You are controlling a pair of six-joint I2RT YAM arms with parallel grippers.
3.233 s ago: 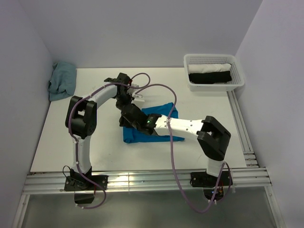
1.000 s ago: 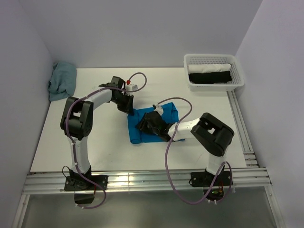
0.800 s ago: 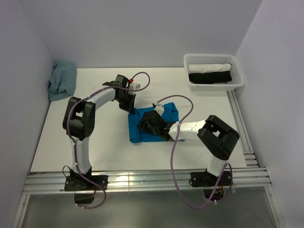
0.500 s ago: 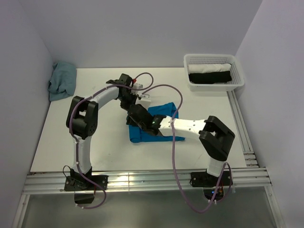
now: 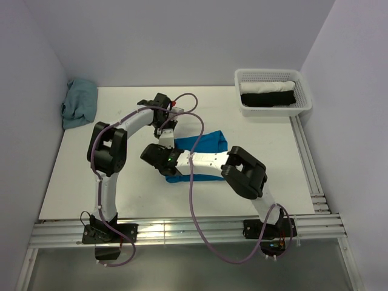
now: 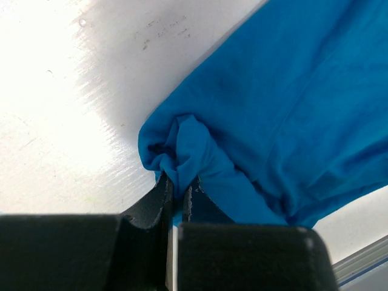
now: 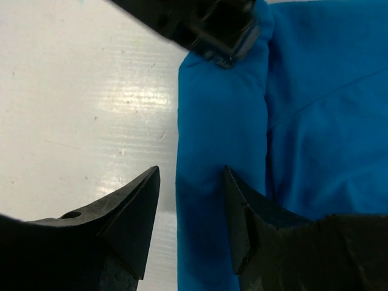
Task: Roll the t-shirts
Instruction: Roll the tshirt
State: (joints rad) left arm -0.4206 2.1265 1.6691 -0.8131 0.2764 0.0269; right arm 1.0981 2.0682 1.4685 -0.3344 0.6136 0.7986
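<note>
Starting the roll on the blue t-shirt (image 5: 206, 143) lying mid-way across the surface (image 5: 121, 194), left pincer (image 6: 177, 185) clenched on its bunched left edge, right pincer (image 7: 191, 173) released astride that edge, likely needing next a matching grip and an even turn rightward.

Plain blue t-shirt (image 5: 206, 143), white basket (image 5: 276, 111), white table (image 5: 91, 173).

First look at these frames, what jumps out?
The bright blue t-shirt lies at mid-table. At its left end the left gripper is shut on a pinched fold, and the right gripper is open astride the edge. A white basket with rolled clothes sits far right.
</note>
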